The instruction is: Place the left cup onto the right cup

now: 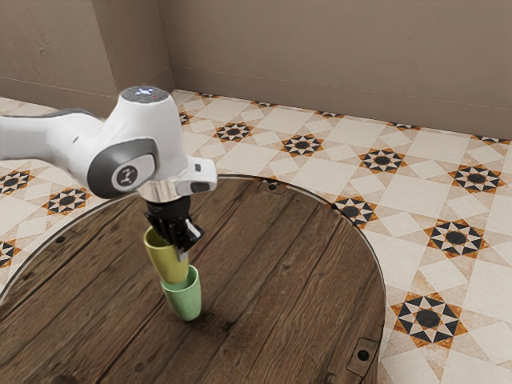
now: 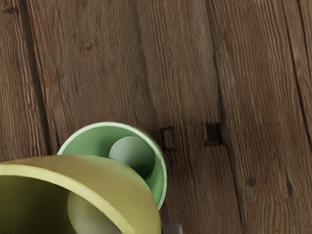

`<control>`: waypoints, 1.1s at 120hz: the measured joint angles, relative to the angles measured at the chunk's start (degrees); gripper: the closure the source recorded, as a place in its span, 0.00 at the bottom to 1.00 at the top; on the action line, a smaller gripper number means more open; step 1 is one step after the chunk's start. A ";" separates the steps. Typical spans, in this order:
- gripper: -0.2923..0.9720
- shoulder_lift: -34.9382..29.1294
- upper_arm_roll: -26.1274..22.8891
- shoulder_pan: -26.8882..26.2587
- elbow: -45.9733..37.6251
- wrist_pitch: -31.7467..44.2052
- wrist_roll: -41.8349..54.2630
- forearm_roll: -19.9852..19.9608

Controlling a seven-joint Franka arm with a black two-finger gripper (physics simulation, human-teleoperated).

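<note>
A yellow-green cup is tilted, its base resting in the mouth of a light green cup that stands on the round wooden table. My black gripper is shut on the yellow cup's rim. From the wrist camera the yellow cup looms large just under the hand, overlapping the green cup, whose inside and bottom show beside it.
The table's curved edge runs at the exterior view's right, with patterned floor tiles beyond. Bare wood planks surround the cups. A small dark notch marks the wood near the green cup.
</note>
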 joint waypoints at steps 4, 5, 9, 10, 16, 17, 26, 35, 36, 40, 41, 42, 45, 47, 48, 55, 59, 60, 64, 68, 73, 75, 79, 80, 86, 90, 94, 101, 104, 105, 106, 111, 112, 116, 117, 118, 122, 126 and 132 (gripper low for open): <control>0.85 0.65 0.05 0.02 0.00 0.50 -0.06 -0.01; 0.85 0.77 0.07 0.03 0.00 0.62 -0.07 -0.02; 0.85 1.23 0.15 0.05 0.01 1.10 -0.13 -0.04; 0.85 1.34 0.16 0.06 0.02 1.22 -0.14 -0.05; 0.85 2.06 0.22 0.12 0.10 1.88 -0.22 -0.08; 0.85 2.18 0.22 0.13 0.11 1.99 -0.23 -0.08; 0.85 3.37 0.31 0.31 0.20 2.75 -0.34 -0.10; 0.85 4.42 0.34 0.44 0.23 3.31 -0.48 -0.12; 0.85 4.49 0.34 0.44 0.22 3.36 -0.50 -0.12; 0.84 4.72 0.33 0.46 0.19 3.54 -0.56 -0.17; 0.83 4.76 0.33 0.46 0.17 3.58 -0.57 -0.19; 0.81 4.79 0.33 0.45 0.16 3.62 -0.57 -0.21; 0.77 4.89 0.30 0.46 0.13 3.72 -0.58 -0.28; 0.74 4.92 0.29 0.46 0.12 3.78 -0.58 -0.32; 0.73 4.93 0.28 0.46 0.12 3.81 -0.58 -0.34; 0.62 4.94 0.26 0.43 0.15 3.99 -0.59 -0.44; 0.56 4.88 0.26 0.43 0.18 4.06 -0.59 -0.47; 0.55 4.83 0.26 0.43 0.19 4.08 -0.59 -0.48; 0.50 4.51 0.26 0.43 0.22 4.10 -0.58 -0.51; 0.46 3.76 0.22 0.46 0.24 4.02 -0.54 -0.55; 0.42 2.66 0.12 0.48 0.39 3.75 -0.47 -0.58; 0.41 2.16 0.09 0.46 0.64 3.48 -0.43 -0.60; 0.38 1.44 0.03 0.45 1.92 2.52 -0.37 -0.71; 0.38 1.27 0.01 0.45 2.30 2.24 -0.36 -0.74; 0.35 0.46 0.01 0.42 5.44 -0.04 -0.27 -1.17; 0.33 0.40 0.16 0.39 8.33 -1.98 -0.21 -1.41; 0.32 0.68 0.41 0.37 11.40 -3.89 -0.15 -1.60; 0.30 2.99 2.25 0.27 16.92 -6.59 0.25 -1.96; 0.29 4.61 3.10 0.38 19.59 -7.54 0.53 -2.10; 0.29 5.13 3.37 0.41 20.43 -7.83 0.64 -2.14; 0.28 5.63 3.65 0.43 21.27 -8.11 0.76 -2.17; 0.27 7.69 4.70 0.80 26.09 -9.87 1.35 -2.28; 0.27 8.00 4.84 0.91 27.17 -10.31 1.47 -2.27; 0.27 8.85 5.24 1.43 30.84 -12.07 1.92 -2.25; 0.27 8.99 5.30 1.57 31.61 -12.50 2.02 -2.24; 0.26 9.11 5.36 1.72 32.28 -12.92 2.13 -2.24; 0.26 9.35 5.52 2.30 34.13 -14.44 2.54 -2.21; 0.26 9.45 5.60 2.85 35.13 -15.75 2.92 -2.19; 0.25 9.34 5.66 3.56 35.76 -17.35 3.45 -2.29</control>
